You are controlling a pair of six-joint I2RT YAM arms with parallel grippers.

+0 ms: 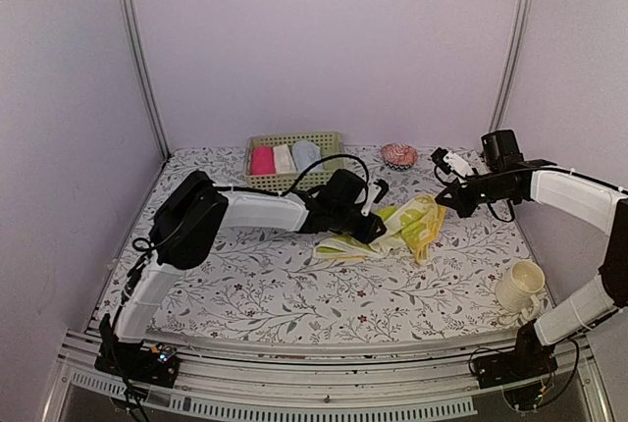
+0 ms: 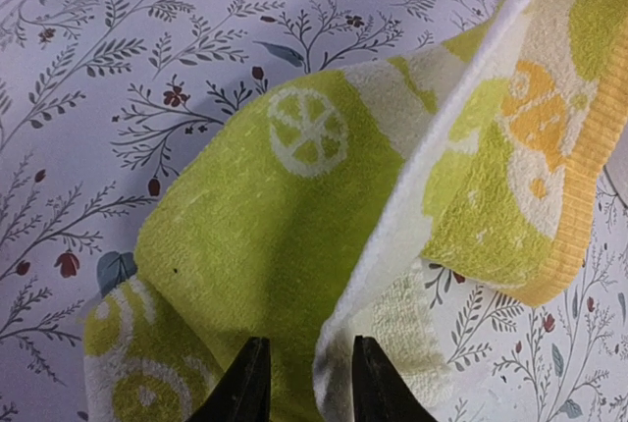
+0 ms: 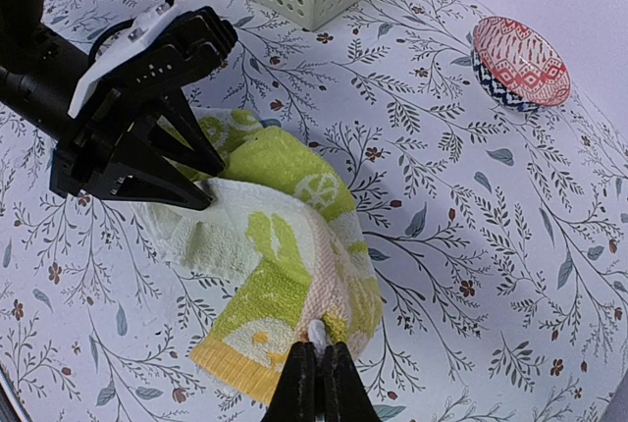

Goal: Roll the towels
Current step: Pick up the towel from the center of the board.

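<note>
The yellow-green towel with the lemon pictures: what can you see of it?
The yellow-green terry towel looks soft and fluffy, printed with pale lemon slices, with an orange-yellow ribbed hem. It lies crumpled and half folded on the flowered tablecloth, one end lifted. The right gripper pinches its edge; the left gripper straddles another fold.

A: Where do we find the towel (image 1: 407, 229)?
B: On the middle of the table (image 1: 294, 294). The left gripper (image 1: 378, 231) is at its middle and the right gripper (image 1: 442, 208) at its right corner.
A: And behind it?
B: We see the basket (image 1: 275, 183) at the back, left of centre, with three rolls (image 1: 285, 158) side by side in it. The bowl (image 1: 399, 155) sits near its right. The mug (image 1: 520, 288) stands at the near right, by the right arm's base.
</note>
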